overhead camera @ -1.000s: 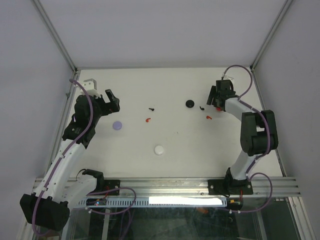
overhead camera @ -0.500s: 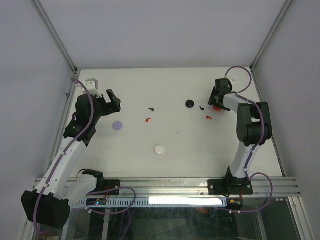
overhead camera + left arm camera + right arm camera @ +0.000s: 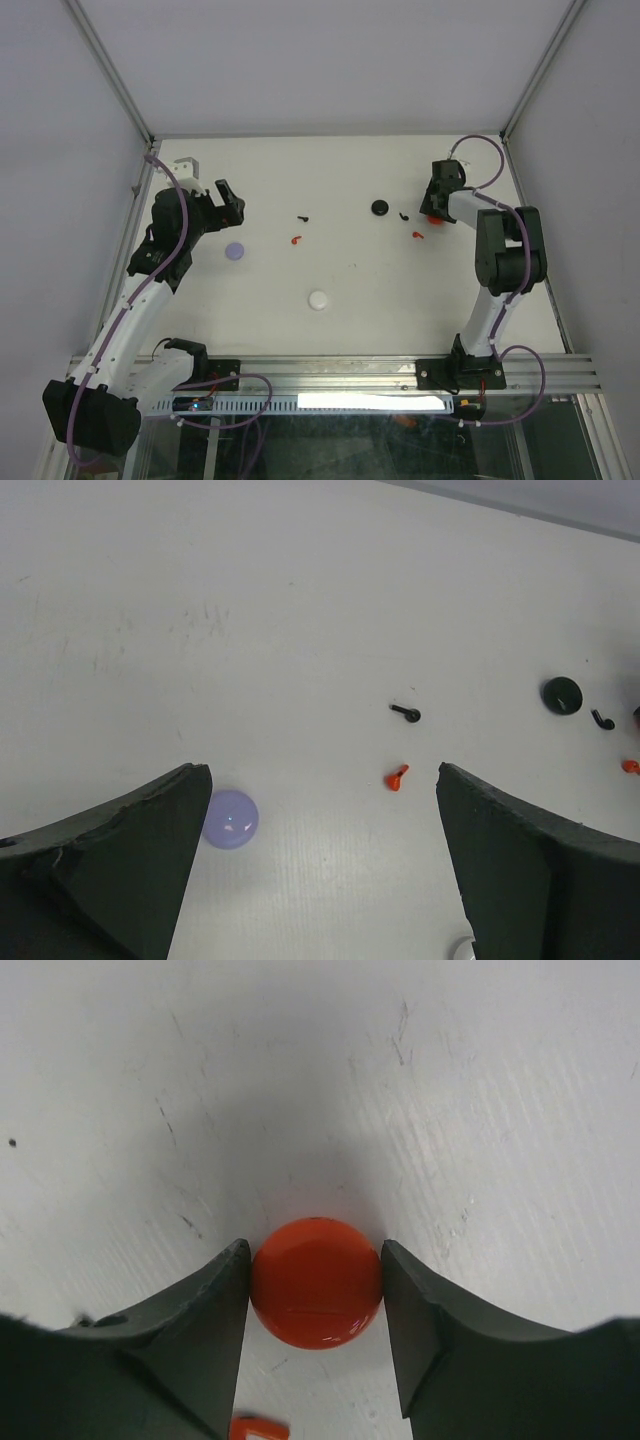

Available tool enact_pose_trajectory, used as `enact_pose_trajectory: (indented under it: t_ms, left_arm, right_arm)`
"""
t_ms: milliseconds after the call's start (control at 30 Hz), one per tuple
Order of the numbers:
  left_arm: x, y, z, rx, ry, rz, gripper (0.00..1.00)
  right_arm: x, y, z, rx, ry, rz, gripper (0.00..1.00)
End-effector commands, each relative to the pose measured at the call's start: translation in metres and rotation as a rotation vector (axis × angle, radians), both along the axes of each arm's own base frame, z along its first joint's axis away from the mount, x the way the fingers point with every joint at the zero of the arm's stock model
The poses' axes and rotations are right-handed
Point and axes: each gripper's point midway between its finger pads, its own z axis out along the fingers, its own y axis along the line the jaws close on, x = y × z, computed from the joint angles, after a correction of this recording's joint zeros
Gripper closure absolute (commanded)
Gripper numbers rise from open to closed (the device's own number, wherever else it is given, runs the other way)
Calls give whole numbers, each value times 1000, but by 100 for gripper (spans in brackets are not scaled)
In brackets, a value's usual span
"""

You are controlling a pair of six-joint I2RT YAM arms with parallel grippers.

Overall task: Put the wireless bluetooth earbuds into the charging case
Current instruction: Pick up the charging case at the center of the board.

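White matte table (image 3: 350,170). Nearest the bases sits a glossy white round case (image 3: 318,298), then a lavender domed case (image 3: 235,251) near the left gripper (image 3: 322,775), which is spread wide and empty. Beyond, all loose on the table and outside any case: 1 red earbud (image 3: 296,239), 1 black earbud (image 3: 303,216), 1 more of each at right, stemmed, comma-shaped. Black round case (image 3: 380,206) between. Far right, the right gripper (image 3: 315,1252) pinches a smooth shiny red case (image 3: 316,1295), both dark fingers on its sides.

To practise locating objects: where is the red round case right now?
In the right wrist view the red case sits between the fingers of the right gripper, touching both; from above it is far right, near a red earbud.
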Motion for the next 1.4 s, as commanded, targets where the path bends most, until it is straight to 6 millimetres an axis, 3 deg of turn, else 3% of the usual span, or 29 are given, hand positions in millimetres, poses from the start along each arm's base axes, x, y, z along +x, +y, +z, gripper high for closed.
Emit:
enact_pose_trajectory:
  t_ms: [0,233,500,633,733,900,1100,1367]
  left_arm:
    - [3,-10,13,-31,-49,-56,1]
    - [-1,-35,10,-51,-38,-211,1]
    - [-24,-82,7,-208,45,-464,1]
    - [-40,-102,7,-314,112,-573,1]
    - [-50,-110,6,-365,151,-619,1]
    - [-61,-118,1,-407,195,-657,1]
    - [-76,-137,-7,-466,271,-717,1]
    - [-99,-171,-8,-518,288,-813,5]
  right_arm:
    - [-5,7,28,37,-58,52,50]
    - [-17,40,52,80,-85,204,52]
    - [-42,113,101,82,-176,517,52]
    - [-64,162,128,75,-251,745,52]
    - [-80,189,151,46,-340,881,53]
    - [-115,232,173,-16,-437,1156,54]
    - [-160,272,192,-98,-553,1499,55]
    - [-211,307,203,-161,-687,1855,54]
